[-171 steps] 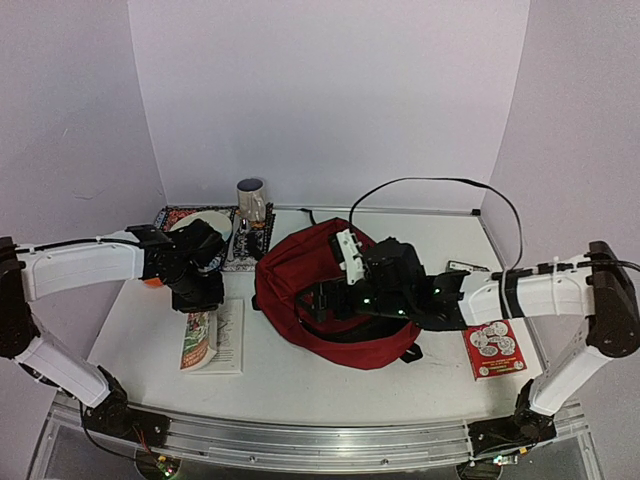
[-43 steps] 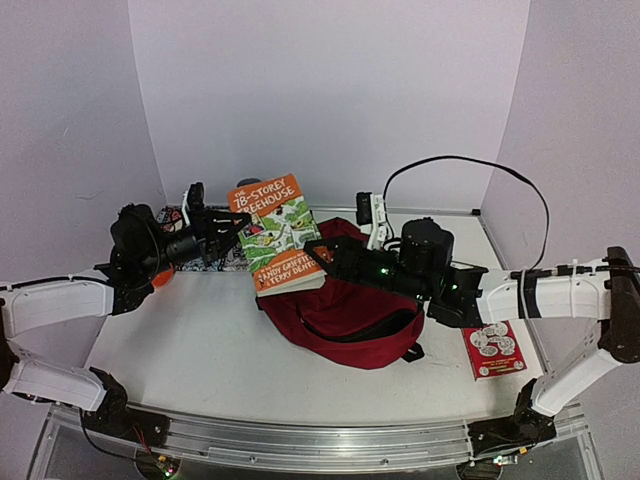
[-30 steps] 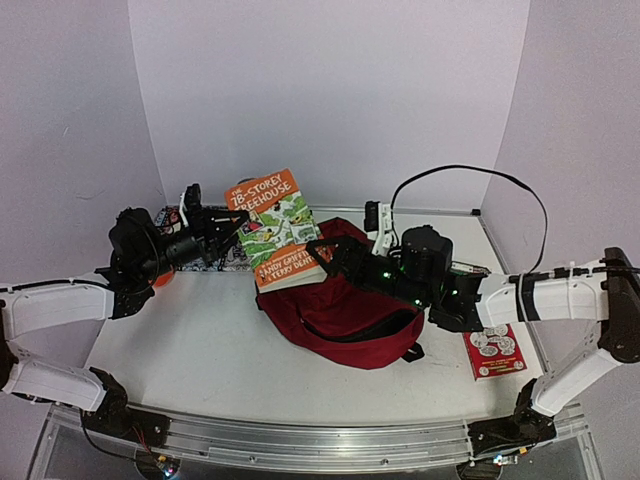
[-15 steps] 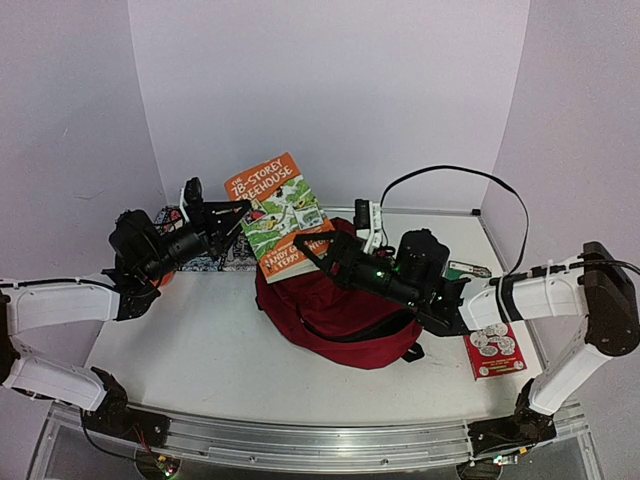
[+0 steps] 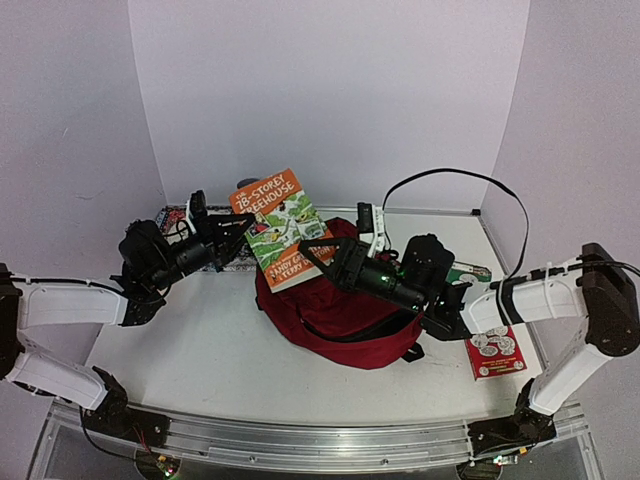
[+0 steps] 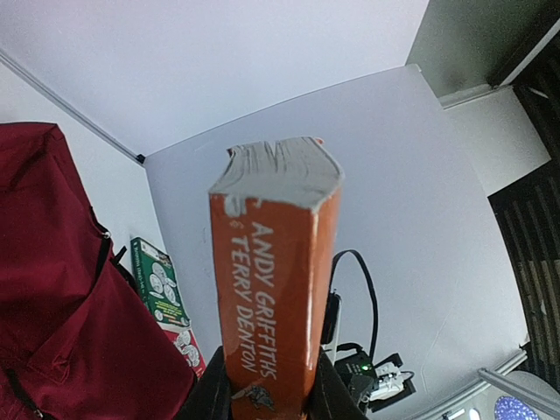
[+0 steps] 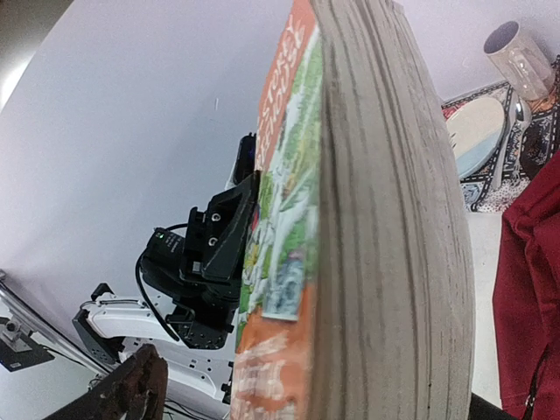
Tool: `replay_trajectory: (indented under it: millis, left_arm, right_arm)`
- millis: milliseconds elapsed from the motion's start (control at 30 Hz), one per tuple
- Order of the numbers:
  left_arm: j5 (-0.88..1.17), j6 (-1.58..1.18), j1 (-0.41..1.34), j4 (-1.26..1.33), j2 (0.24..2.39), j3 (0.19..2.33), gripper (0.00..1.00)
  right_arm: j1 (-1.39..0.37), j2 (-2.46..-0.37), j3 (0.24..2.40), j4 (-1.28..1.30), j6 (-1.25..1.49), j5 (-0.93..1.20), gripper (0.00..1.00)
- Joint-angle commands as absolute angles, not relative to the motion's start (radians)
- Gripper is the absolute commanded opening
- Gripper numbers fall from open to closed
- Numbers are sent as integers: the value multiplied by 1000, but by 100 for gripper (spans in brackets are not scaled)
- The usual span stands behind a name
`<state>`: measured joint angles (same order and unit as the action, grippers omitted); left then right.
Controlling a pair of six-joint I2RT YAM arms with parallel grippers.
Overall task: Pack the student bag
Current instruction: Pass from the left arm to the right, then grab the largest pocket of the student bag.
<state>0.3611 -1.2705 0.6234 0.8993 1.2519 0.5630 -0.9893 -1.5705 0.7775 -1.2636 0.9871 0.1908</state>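
Observation:
An orange and green paperback book hangs tilted above the back left edge of the student bag, a dark red backpack lying in the middle of the table. My left gripper is shut on the book's spine side; in the left wrist view the orange spine rises from between the fingers of that gripper. My right gripper is open around the book's lower right corner. In the right wrist view the page edge sits between the wide jaws, and the left finger stands apart from the cover.
A mug and a plate sit on a patterned mat at the back left. A red card box and a green one lie right of the bag. A black cable arcs over the back right.
The book has come down a little toward the bag with the left gripper shut on it. The right gripper's jaws have slid around the book's lower corner and narrowed slightly.

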Motion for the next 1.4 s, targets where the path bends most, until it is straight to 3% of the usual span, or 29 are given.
replay_trajectory:
  millis: [0, 433, 800, 967, 1167, 1367]
  left_arm:
    - [332, -1234, 626, 1015, 1270, 570, 9]
    - [303, -1179, 671, 985, 1282, 562, 33]
    - [256, -1114, 673, 854, 1298, 576, 62]
    - [227, -1046, 673, 768, 1284, 594, 71]
    - [193, -889, 674, 623, 1288, 631, 81]
    - [196, -696, 724, 465, 1349, 712, 86]
  right_arm:
    - [-986, -1502, 768, -1411, 959, 181, 82]
    - [-985, -1522, 743, -1407, 969, 106, 57]
    - [-971, -1513, 734, -1407, 966, 111, 20]
    - [-947, -1490, 702, -1407, 967, 99, 10]
    - [-894, -1408, 638, -1400, 967, 75, 1]
    - [-825, -1256, 547, -1271, 948, 2, 0]
